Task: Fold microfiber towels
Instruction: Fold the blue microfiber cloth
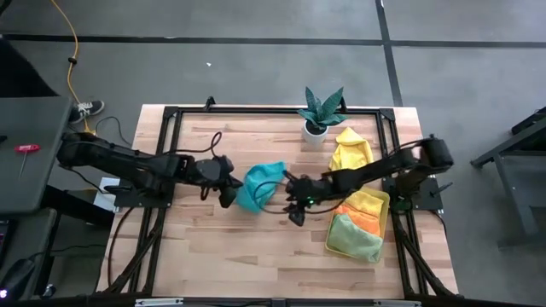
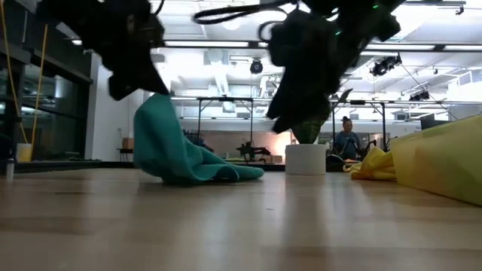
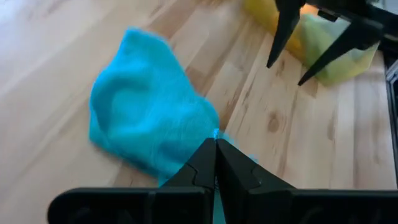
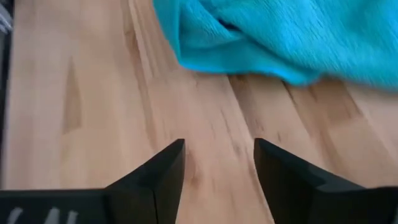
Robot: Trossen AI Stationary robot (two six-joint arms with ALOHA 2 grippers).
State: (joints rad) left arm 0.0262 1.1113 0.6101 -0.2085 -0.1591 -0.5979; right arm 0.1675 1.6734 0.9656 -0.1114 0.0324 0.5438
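Overhead, low and wrist views of a light wooden slatted table (image 1: 256,256) framed by black rails. A crumpled teal microfiber towel (image 1: 260,186) lies near the middle of the table, bunched into a soft heap with one edge raised. The left gripper (image 1: 229,192) is at that raised edge: its two dark fingers (image 3: 205,168) are pressed together, pinching a corner of the teal cloth, which in the low view hangs from the gripper and drapes down onto the table surface (image 2: 188,154). The right gripper (image 1: 294,205) sits just beside the towel on the side opposite the left gripper; in the right wrist view its fingers (image 4: 168,168) stand spread apart over bare wood, with the teal towel (image 4: 280,37) ahead of them and nothing between the tips.

Toward the right arm's side, a translucent yellow rectangular tray (image 1: 382,223) holds folded cloths: a pale green towel (image 1: 354,237) on top, with an orange towel (image 1: 365,218) and a yellow towel (image 1: 368,202) showing beneath it. A loose yellow microfiber towel (image 1: 350,149) lies crumpled on the table between the tray and a small spiky green plant in a white pot (image 1: 319,115) at the far edge of the table.
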